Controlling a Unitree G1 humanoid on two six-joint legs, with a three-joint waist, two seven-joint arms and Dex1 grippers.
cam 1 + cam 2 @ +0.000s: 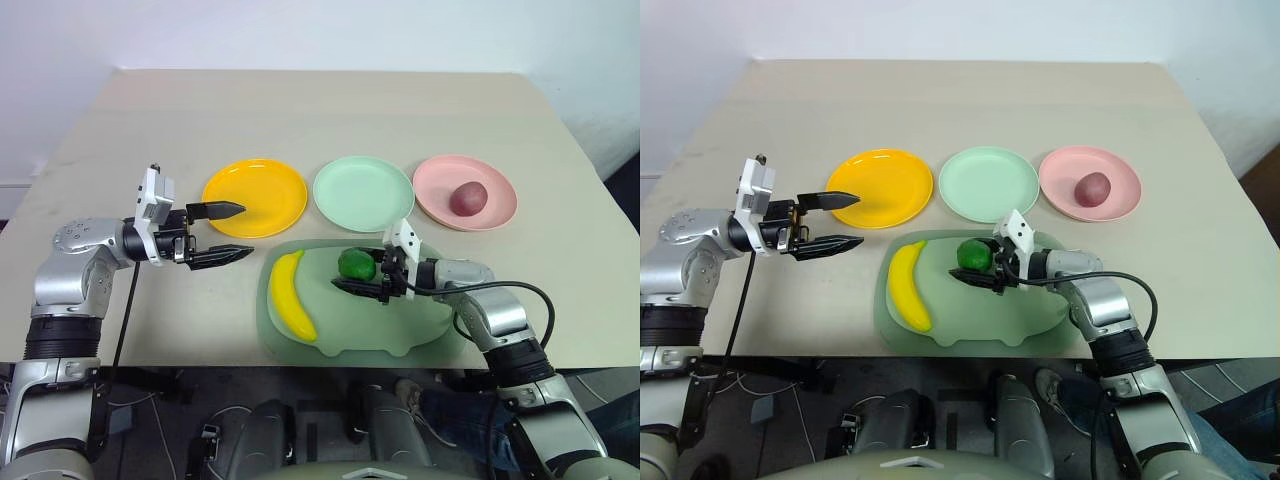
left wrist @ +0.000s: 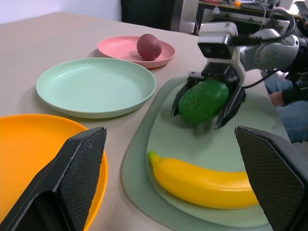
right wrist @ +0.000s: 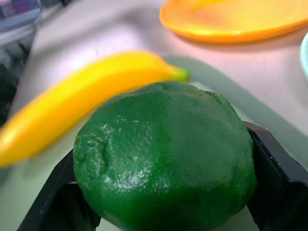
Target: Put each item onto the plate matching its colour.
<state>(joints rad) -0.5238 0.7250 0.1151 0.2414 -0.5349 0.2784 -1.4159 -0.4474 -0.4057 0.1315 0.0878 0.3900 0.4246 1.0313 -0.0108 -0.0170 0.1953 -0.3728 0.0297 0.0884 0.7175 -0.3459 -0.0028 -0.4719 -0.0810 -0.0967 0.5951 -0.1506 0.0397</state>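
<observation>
No writing, label, brand or number can be read anywhere. The plates, the toy foods and the tray are all plain.

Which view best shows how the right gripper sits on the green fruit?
The left wrist view: the right gripper faces it, both fingers pressed on the green fruit's sides above the tray. The right wrist view shows the fruit close, fingers at its edges. The eye views show it small, from above.

Beige desk (image 1: 330, 110) carries 3 plates in a row w/ a sage-green tray (image 1: 400, 325) at 6 o'clock of them: orange-yellow plate (image 1: 262, 195) at 9, mint plate (image 1: 362, 193) mid, pink plate (image 1: 440, 190) at 3.
</observation>
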